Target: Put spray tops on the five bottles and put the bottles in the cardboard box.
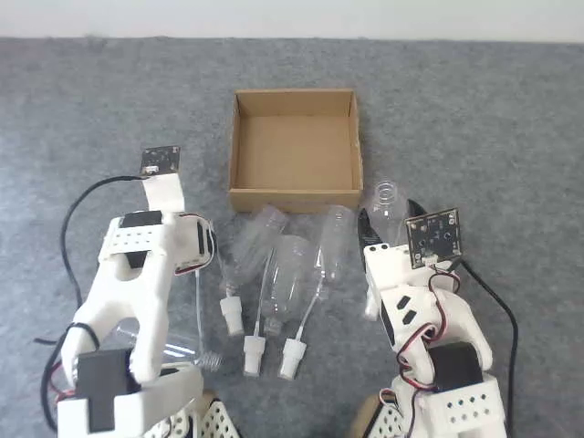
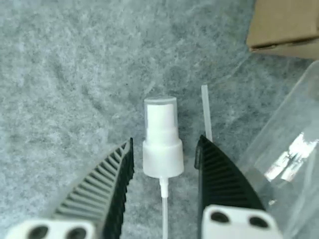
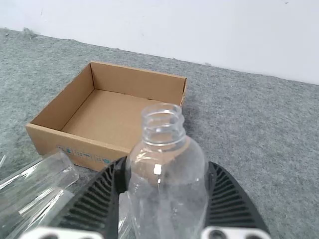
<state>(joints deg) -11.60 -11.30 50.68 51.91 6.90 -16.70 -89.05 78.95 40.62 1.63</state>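
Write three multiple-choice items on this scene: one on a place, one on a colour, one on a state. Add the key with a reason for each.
1. Where is the bottle between the right gripper's fingers?
A) outside the cardboard box, by a near corner
B) inside the box
C) on top of another bottle

2. What colour is the spray top between the left gripper's fingers?
A) black
B) blue
C) white

3. In what state is that bottle's neck?
A) fitted with a spray top
B) open, with no top
C) crushed flat

Key:
1 A: the high view shows the bottle just off the box's corner, not within its walls.
2 C: the left wrist view shows a white top, with a gap to the finger on each side.
3 B: the right wrist view shows the threaded mouth bare.
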